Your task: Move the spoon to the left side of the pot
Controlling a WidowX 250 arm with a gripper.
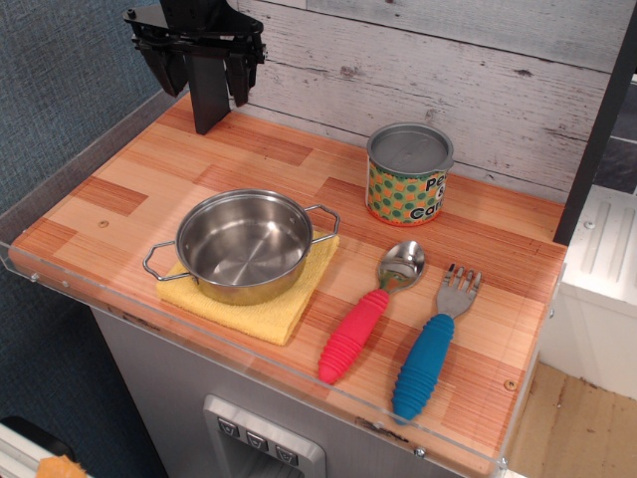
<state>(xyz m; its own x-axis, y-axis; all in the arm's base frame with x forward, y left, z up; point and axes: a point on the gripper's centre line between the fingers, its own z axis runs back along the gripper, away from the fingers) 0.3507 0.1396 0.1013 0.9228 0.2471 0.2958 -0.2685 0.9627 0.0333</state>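
The spoon (pixel 370 312) lies flat on the wooden counter to the right of the pot, shiny bowl pointing away, ribbed red-pink handle toward the front edge. The pot (pixel 245 245) is a shallow steel pot with two wire loop handles, standing on a yellow cloth (pixel 261 305). My gripper (pixel 207 70) hangs at the back left, high above the counter, well away from the spoon and the pot. Its black fingers are wide apart and hold nothing.
A blue-handled fork (pixel 435 344) lies just right of the spoon. A patterned tin can (pixel 407 174) stands behind them near the plank wall. A clear raised rim (pixel 299 393) borders the counter's front and left edges.
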